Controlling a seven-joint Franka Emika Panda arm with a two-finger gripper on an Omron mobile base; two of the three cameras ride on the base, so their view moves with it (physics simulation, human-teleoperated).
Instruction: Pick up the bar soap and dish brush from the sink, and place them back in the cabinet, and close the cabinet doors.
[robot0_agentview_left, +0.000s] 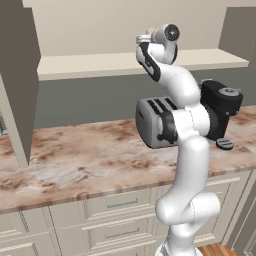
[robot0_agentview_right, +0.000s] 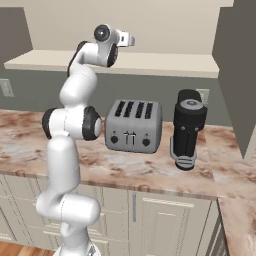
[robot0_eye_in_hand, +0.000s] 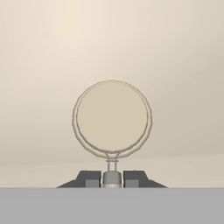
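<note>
The dish brush (robot0_eye_in_hand: 112, 116) has a round cream head with a paler rim and a thin pale handle, set against the plain beige interior of the cabinet (robot0_agentview_left: 125, 25). The toaster (robot0_agentview_right: 133, 125) is silver-grey with dark slots, the grinder-like appliance (robot0_agentview_right: 188, 129) black, and the counter (robot0_agentview_left: 85, 160) mottled pink-brown marble over cream drawers (robot0_agentview_left: 120, 204).
</note>
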